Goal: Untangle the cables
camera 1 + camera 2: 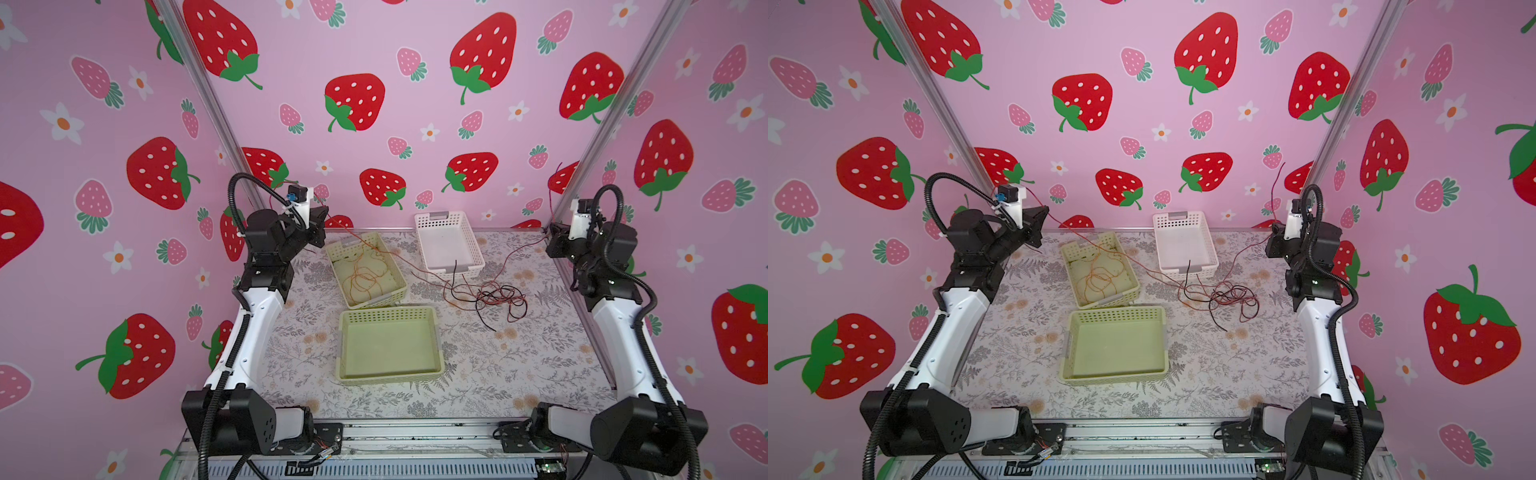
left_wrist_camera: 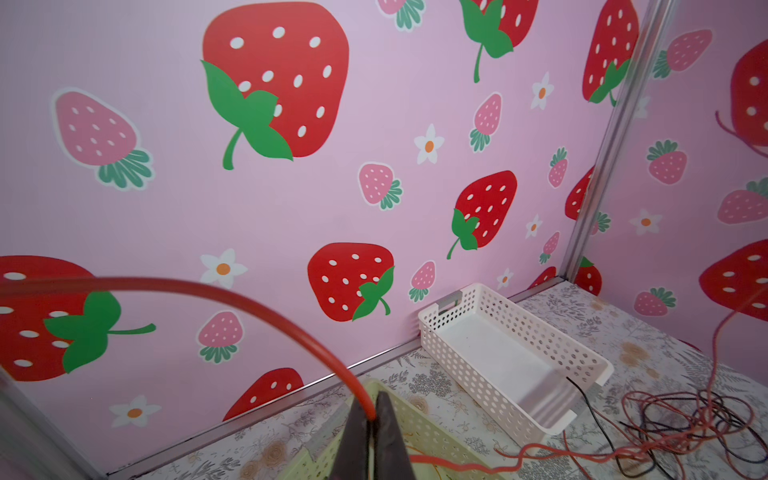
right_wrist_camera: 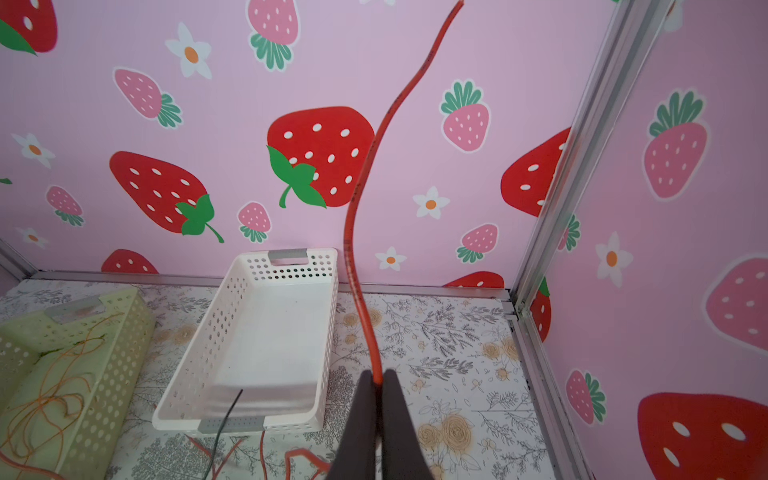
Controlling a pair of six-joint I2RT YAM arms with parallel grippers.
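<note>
You have both sets of jaws closed on what looks like 1 red cable (image 2: 166,283). The left gripper (image 2: 374,413) pinches it up by the back-left corner and the right gripper (image 3: 378,380) pinches it near the back-right post, with a free tail sticking out past each pinch. Between the 2 grips the red cable drops to the table (image 1: 519,365) and runs into the knot (image 1: 494,297), a loose heap of red and black cable (image 1: 485,320) loops just in front of the white basket (image 1: 440,216). 1 black end leans over that basket's near rim. The orange cable (image 1: 365,278) lies coiled on its own in the far green basket (image 1: 382,297), and the red one crosses over that basket. Expect these to be almost weightless, limp and a little springy, keeping their curls. The smooth jacket may slip through the pads under a hard pull, and tension would likely cinch the loops. I'd regrip close to the knot, on 1 strand only.
</note>
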